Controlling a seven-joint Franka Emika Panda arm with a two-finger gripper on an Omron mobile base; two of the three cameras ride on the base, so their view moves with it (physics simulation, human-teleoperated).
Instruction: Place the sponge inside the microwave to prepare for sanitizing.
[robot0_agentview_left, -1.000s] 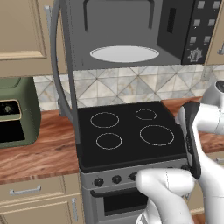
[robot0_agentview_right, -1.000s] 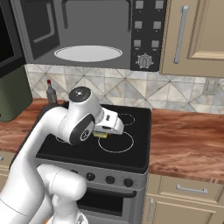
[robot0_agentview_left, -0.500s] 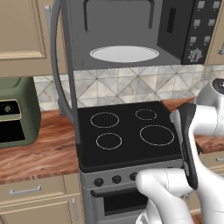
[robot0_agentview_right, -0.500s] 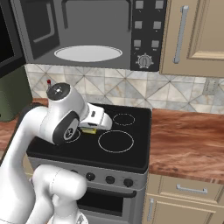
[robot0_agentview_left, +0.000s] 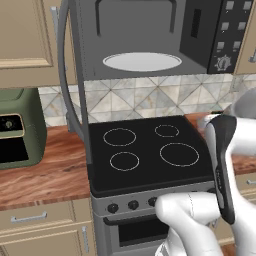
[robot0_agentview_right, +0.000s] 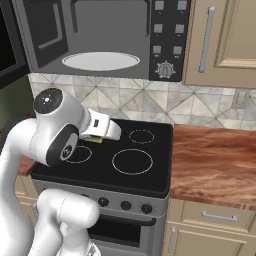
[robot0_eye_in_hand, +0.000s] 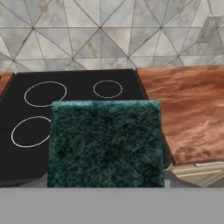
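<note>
My gripper (robot0_agentview_right: 98, 136) is shut on the sponge (robot0_agentview_right: 93, 140), and a sliver of its yellow side peeks out beneath the white hand, above the stove's left burners. In the hand view the sponge's dark green top (robot0_eye_in_hand: 105, 142) sits close in front and covers the fingertips. Above the stove hangs the microwave (robot0_agentview_right: 107, 35) with its door (robot0_agentview_left: 70, 80) swung wide to the left. Its white oval turntable (robot0_agentview_left: 142, 61) lies bare inside, well above the held sponge.
The black stove (robot0_agentview_left: 145, 150) has several burner rings, with knobs along its front. An olive-green appliance (robot0_agentview_left: 17, 132) stands on the wooden counter at the left. More wooden counter (robot0_agentview_right: 215, 160) runs right of the stove, under a tan cabinet (robot0_agentview_right: 225, 40).
The hand has carried the sponge leftward and slightly up over the stove in the right base view. The grip has not changed.
</note>
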